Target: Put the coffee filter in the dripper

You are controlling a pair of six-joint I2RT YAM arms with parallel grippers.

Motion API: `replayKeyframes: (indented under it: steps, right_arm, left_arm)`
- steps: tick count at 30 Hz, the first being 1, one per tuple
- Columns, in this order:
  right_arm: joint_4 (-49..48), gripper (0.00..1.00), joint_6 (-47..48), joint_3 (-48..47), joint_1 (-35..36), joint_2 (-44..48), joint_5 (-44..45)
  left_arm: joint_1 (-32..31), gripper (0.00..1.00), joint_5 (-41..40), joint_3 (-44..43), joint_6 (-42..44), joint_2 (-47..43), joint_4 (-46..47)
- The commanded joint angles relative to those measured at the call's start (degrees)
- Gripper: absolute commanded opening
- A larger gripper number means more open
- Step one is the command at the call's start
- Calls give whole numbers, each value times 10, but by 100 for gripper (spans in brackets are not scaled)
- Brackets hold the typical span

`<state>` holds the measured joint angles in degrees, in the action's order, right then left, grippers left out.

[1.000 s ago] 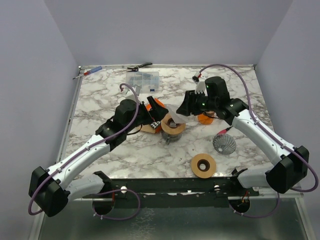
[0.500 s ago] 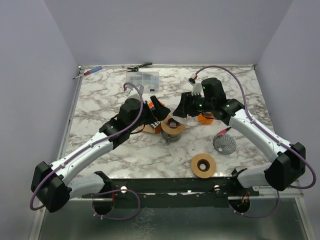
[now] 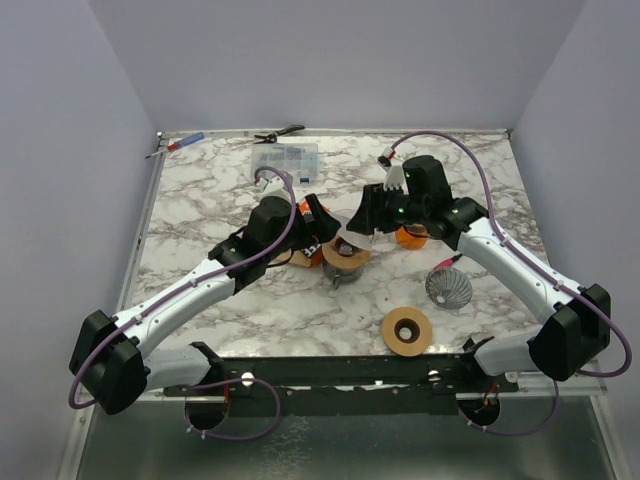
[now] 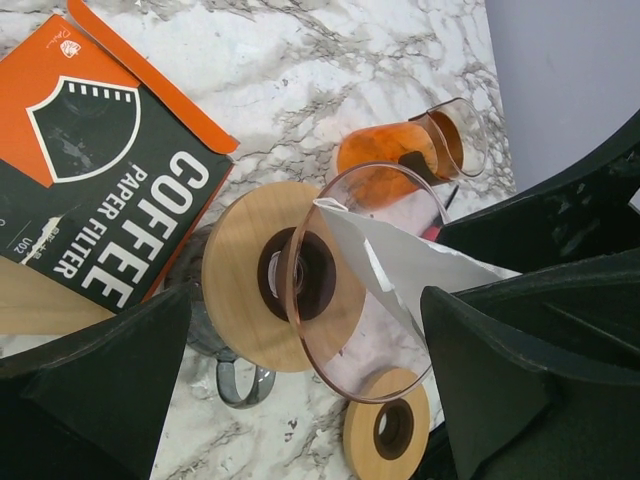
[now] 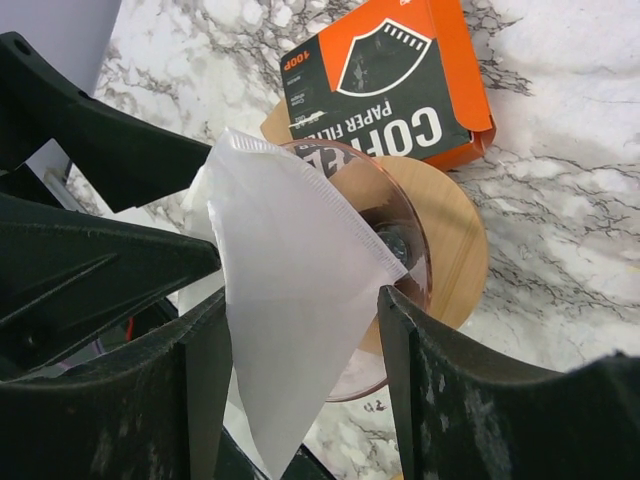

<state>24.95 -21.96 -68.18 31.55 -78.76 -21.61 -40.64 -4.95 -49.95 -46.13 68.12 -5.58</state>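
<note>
Right wrist view is showing the coffee filter (image 5: 290, 220) lying as a flat white fan between the fingers of the right gripper (image 5: 300, 300). Its wide seamed edge is resting across the glass rim of the dripper (image 5: 450, 230) at mid-frame, and its narrow end is pointing toward the lower edge. The jaws are standing partly apart on either side of the paper. Whether they are pinching it or only flanking it, I cannot tell.

Left wrist view is showing the left gripper (image 4: 305, 330) spread wide and holding nothing, its fingers framing the dripper from lower left and lower right. One corner of the filter is poking inside the glass cone while the rest is leaning out to the right over the rim. The filter box (image 4: 110, 170) is lying at upper left, just beside the wooden collar.

By my judgement the filter is only partly in. Doing this step well is going to mean turning the paper so its narrow end is heading down toward the centre hole, not leaving it draped over the rim. The open left fingers are sitting close enough to be steadying the collar. Any pushing should be staying gentle, since the dripper looks easy to tip and the paper easy to crease.
</note>
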Motion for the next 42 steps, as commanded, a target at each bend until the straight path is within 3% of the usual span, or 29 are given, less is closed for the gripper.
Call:
replayKeyframes:
  steps: [1, 10, 17, 23, 28, 42]
  right_arm:
    - [16, 61, 17, -6, 4, 2, 39]
    - [30, 61, 15, -6, 3, 7, 85]
    - [30, 60, 13, -12, 4, 12, 73]
    - [8, 43, 15, -9, 3, 12, 13]
    - [18, 29, 15, -11, 3, 18, 31]
    - [72, 18, 34, -26, 3, 28, 111]
  left_arm:
    - [-5, 97, -23, -5, 27, 6, -16]
    - [-5, 98, -27, -13, 51, 9, -46]
    - [-4, 98, -29, -15, 57, 11, -54]
    - [-5, 98, -34, -18, 60, 11, -57]
    - [-5, 98, -34, -24, 63, 15, -58]
    - [-5, 98, -47, -37, 80, 28, -73]
